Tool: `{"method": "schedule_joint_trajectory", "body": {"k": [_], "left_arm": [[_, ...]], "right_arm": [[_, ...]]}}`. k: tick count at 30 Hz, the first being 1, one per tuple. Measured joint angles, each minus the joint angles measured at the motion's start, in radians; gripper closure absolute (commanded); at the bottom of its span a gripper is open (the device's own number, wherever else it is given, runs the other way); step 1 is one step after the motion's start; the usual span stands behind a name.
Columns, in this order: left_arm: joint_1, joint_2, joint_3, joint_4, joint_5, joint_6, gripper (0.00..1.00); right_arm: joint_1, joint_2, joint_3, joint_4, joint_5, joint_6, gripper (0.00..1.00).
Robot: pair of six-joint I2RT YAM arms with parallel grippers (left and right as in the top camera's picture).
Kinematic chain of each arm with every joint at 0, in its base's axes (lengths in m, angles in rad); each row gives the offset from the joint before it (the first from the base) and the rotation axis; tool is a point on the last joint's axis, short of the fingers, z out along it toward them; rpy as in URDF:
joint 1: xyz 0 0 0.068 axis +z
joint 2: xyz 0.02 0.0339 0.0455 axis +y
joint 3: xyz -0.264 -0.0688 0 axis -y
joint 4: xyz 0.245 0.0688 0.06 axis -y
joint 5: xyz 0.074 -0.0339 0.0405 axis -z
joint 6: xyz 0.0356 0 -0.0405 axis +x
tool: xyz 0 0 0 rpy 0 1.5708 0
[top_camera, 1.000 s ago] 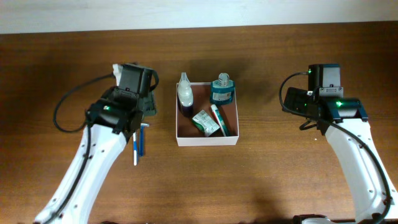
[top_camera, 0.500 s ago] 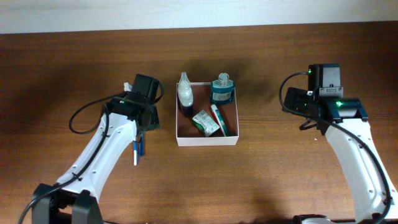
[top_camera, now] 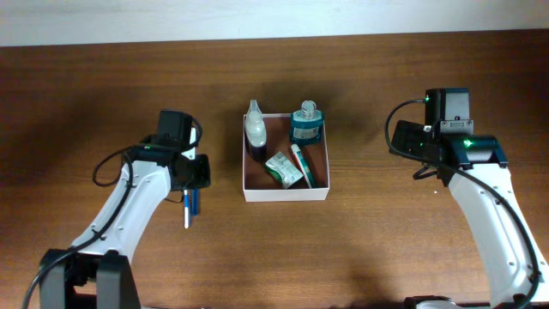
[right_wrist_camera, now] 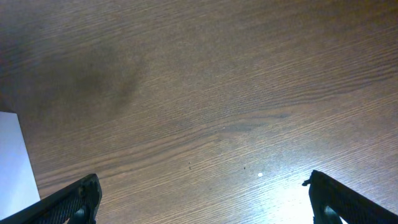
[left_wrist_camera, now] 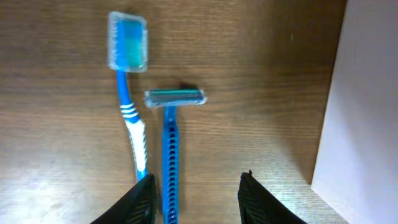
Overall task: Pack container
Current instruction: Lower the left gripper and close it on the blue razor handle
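container [top_camera: 286,195]: shallow square box, thin white walls, reddish-brown floor, mid-table between the arms | left gripper [left_wrist_camera: 196,182]: black jaws parted, clasping nothing, above ribbed blue razor [left_wrist_camera: 169,146] and blue-white toothbrush [left_wrist_camera: 129,115], side by side on grained wooden table [left_wrist_camera: 249,74] | right gripper [right_wrist_camera: 202,182]: spread wide, empty, over wood

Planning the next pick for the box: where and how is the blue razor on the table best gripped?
Take the razor by the middle of its ribbed handle, probably from straight above, left tool closing across its width. It lies flat on the table, and the toothbrush lies close alongside, so the gap is tight.
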Motion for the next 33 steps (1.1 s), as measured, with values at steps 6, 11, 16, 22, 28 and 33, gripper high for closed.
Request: {"method": "schedule_joint_trajectory", "body": {"k": [6, 11, 16, 22, 28, 33], "left_arm": [[0.001, 0.0, -0.063, 0.081, 0.026, 0.018, 0.57], [0.001, 0.0, -0.108, 0.131, 0.032, 0.021, 0.57], [0.001, 0.0, -0.132, 0.161, 0.032, 0.021, 0.57], [0.001, 0.0, -0.153, 0.198, 0.026, 0.021, 0.57], [0.001, 0.0, -0.182, 0.216, 0.023, 0.001, 0.57], [0.001, 0.0, -0.196, 0.219, 0.01, -0.024, 0.57]], "right_arm": [[0.0, 0.0, 0.0, 0.0, 0.0, 0.0, 0.01], [0.0, 0.0, 0.0, 0.0, 0.0, 0.0, 0.01], [0.0, 0.0, 0.0, 0.0, 0.0, 0.0, 0.01], [0.0, 0.0, 0.0, 0.0, 0.0, 0.001, 0.01], [0.0, 0.0, 0.0, 0.0, 0.0, 0.0, 0.01], [0.0, 0.0, 0.0, 0.0, 0.0, 0.001, 0.01]]}}
